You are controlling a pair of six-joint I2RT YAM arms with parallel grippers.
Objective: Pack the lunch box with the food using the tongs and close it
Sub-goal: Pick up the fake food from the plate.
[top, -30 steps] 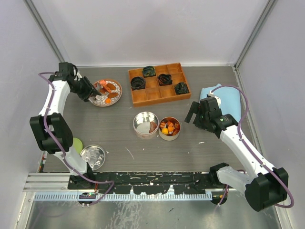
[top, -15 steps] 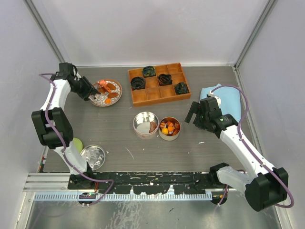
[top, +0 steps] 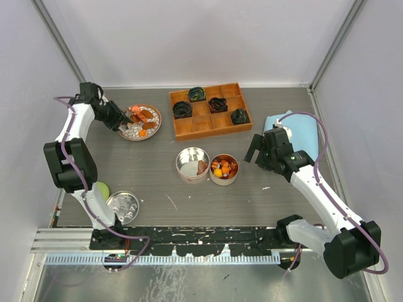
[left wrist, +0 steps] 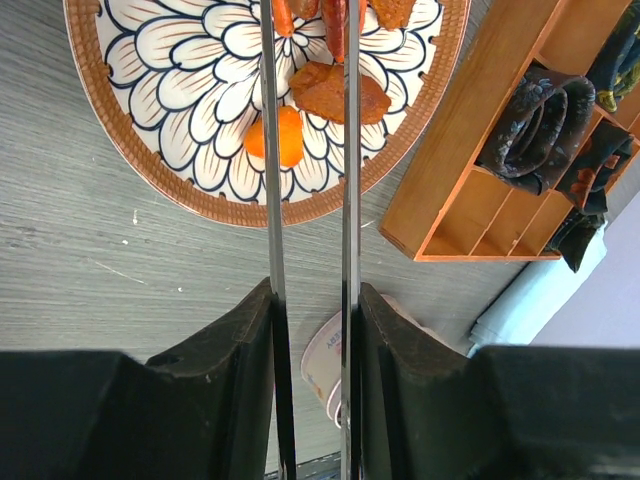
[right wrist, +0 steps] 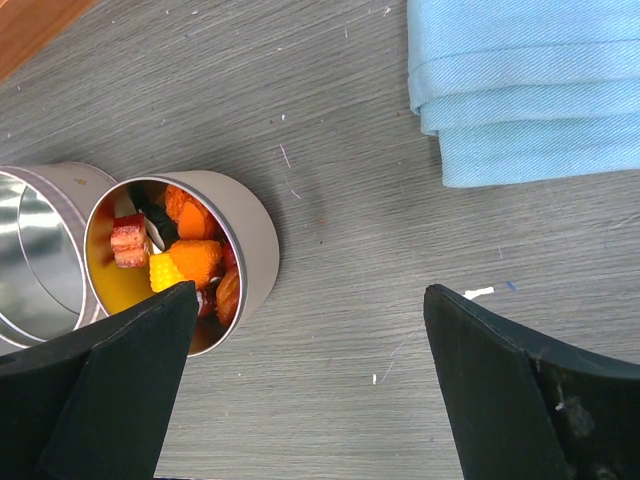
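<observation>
My left gripper (left wrist: 312,300) is shut on the tongs (left wrist: 270,200), whose two thin silver arms run out over the flowered plate (left wrist: 120,150). On the plate lie food pieces: an orange chunk (left wrist: 277,137) and a brown slice (left wrist: 340,92) between the tong arms. The tong tips run off the top edge of the left wrist view. The lunch box is two round tins: one (top: 224,169) filled with orange, red and yellow food (right wrist: 185,262), the other (top: 192,165) holding one brown piece. My right gripper (right wrist: 310,295) hovers open just right of the filled tin.
A wooden divided tray (top: 210,111) with dark coiled lumps stands behind the tins. A folded blue cloth (top: 289,129) lies at the right. A round metal lid (top: 122,206) and a green disc (top: 101,189) sit near the left arm's base.
The left arm's elbow has swung slightly right and back while the tongs stay over the plate. The right arm has not moved.
</observation>
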